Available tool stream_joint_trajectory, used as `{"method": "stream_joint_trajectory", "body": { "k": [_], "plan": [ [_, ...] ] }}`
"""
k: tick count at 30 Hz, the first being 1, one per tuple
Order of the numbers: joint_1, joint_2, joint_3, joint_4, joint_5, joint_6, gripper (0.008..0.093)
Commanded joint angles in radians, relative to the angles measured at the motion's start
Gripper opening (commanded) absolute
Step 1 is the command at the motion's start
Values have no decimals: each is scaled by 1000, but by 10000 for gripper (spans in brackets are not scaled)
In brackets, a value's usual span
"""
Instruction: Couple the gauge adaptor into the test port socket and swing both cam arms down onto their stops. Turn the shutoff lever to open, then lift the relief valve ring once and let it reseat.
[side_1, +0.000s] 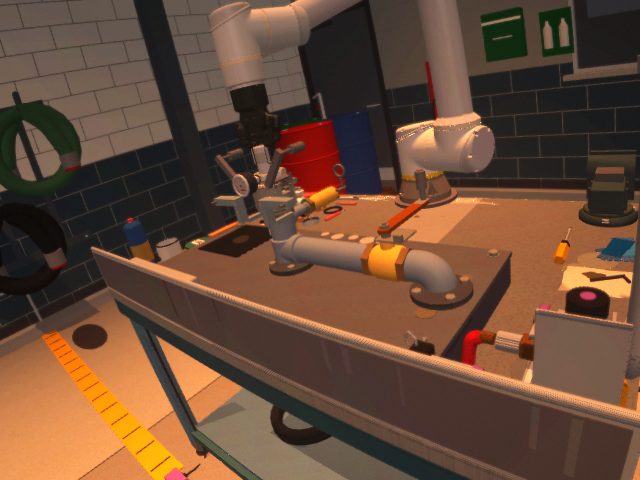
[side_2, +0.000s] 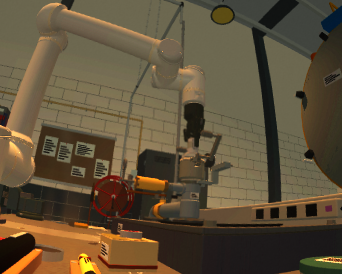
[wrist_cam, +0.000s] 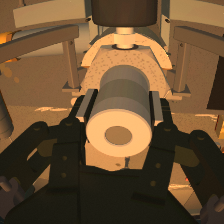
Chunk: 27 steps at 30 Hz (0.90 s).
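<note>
The gauge adaptor, a pale cylinder with a round dial gauge on its side, stands upright in the test port socket at the left end of the grey pipe, and my gripper grips its upper stem from straight above. Both cam arms point up and outward on either side of the adaptor. The orange shutoff lever lies over the yellow valve body. The relief valve with its ring sticks out behind the socket on a yellow body.
A red drum and a blue drum stand behind the bench. The robot base sits at the bench's rear. A screwdriver, a black puck and a white box lie on the right. A raised rail borders the near edge.
</note>
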Motion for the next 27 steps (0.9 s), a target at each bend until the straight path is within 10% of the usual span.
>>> {"method": "stream_joint_trajectory", "body": {
  "k": [1, 14, 27],
  "plan": [
    [0, 1, 1, 2, 0, 0, 80],
    [0, 1, -2, 5, 0, 0, 80],
    [0, 1, -2, 5, 0, 0, 340]
  ]
}}
